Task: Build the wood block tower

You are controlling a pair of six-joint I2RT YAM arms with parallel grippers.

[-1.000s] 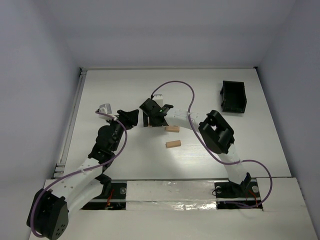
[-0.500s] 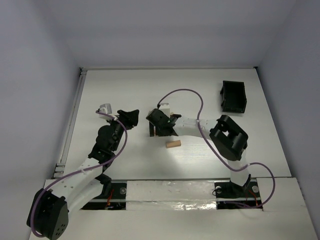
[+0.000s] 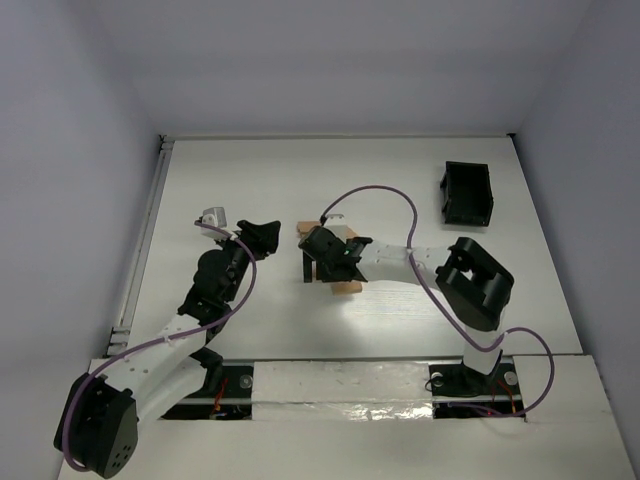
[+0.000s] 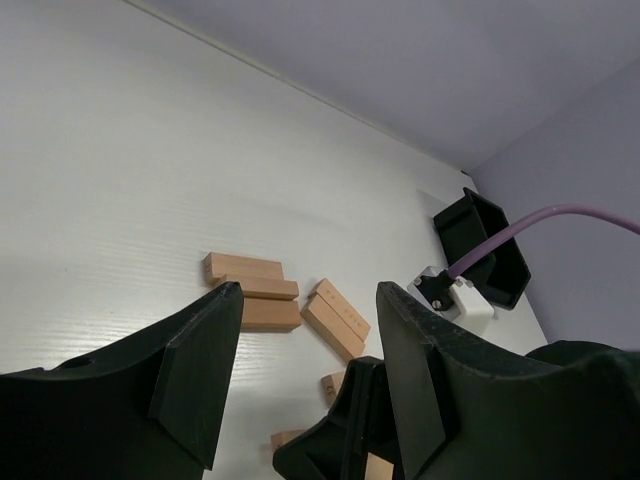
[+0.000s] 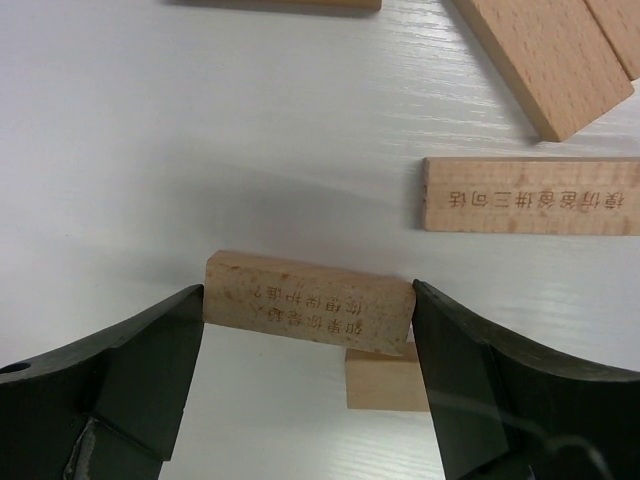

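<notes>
Several blocks (image 5: 310, 303), white table (image 3: 250, 180), lavender walls (image 3: 330, 60)

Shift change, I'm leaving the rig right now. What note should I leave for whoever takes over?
Left gripper: open, empty, left of the low stack.
Right gripper: closed end to end on one wood block, partly over a second block.
Done: low stack started mid-table.
Left to do: place the held block, then add the loose blocks lying by the stack.

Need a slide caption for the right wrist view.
Right hand straddles a printed wood block end to end, the block lying over a second block; more blocks lie beyond.
</notes>
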